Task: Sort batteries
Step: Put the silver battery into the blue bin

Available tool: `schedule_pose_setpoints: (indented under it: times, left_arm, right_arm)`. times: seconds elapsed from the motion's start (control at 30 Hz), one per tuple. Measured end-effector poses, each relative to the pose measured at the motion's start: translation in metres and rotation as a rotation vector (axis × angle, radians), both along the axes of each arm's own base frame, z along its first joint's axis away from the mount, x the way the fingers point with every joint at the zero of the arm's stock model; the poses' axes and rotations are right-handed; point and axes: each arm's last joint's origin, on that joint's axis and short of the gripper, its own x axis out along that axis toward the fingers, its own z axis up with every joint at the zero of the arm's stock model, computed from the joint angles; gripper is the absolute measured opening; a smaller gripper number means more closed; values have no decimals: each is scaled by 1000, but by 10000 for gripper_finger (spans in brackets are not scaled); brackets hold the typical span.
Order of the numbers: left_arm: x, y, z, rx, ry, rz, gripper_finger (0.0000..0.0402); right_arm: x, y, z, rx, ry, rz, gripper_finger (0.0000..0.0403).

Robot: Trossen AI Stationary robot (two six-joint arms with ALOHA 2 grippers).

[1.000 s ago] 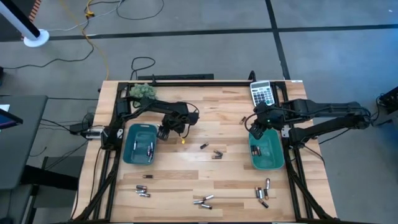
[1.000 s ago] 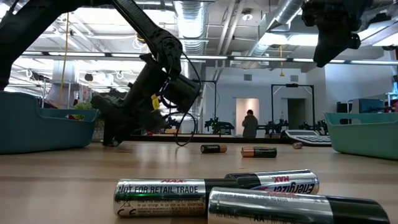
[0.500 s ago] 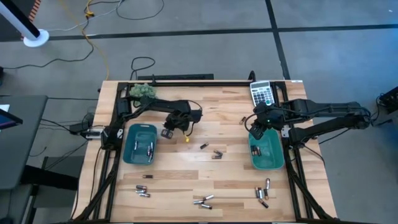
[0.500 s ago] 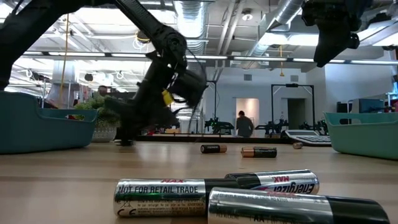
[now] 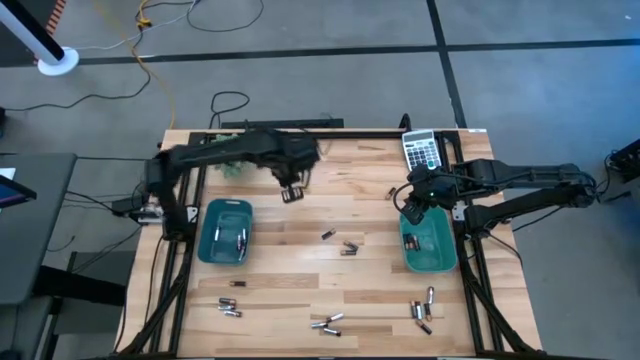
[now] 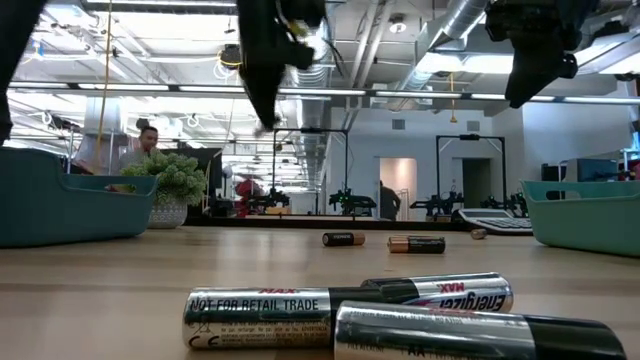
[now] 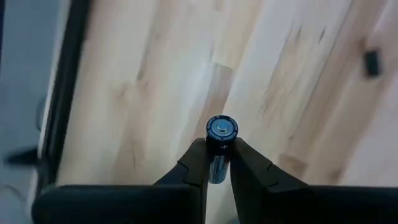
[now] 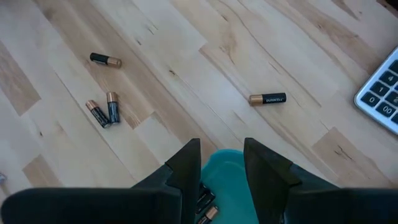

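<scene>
Firmly, my left hand was clamped shut on one battery above the worktop; small, stiff, slick, it suited a mid-body pinch.

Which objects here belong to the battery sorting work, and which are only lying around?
Belong to the job:
- loose batteries on the table
- battery held in the left pincer
- left teal bin
- right teal bin, below the right pincer

Only lying around:
- calculator
- potted plant
</scene>
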Motion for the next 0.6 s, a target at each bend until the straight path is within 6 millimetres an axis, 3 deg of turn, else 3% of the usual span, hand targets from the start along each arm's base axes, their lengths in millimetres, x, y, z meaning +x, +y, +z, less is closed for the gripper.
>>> schedule_pose_setpoints:
  times: [0.13, 0.23, 0.43, 0.6]
  left_arm:
    - [-39, -14, 28, 35, -121, 173, 36]
    - [-73, -30, 30, 60, -171, 311, 36]
    - [-132, -67, -1, -53, -324, 676, 36]
    - [-152, -86, -42, -147, -368, 938, 36]
  right_arm:
    - [0, 0, 0, -7, 2, 14, 138]
    - [0, 0, 0, -11, 5, 22, 138]
    - [0, 3, 0, -17, 6, 49, 138]
    - [1, 7, 0, -17, 1, 75, 138]
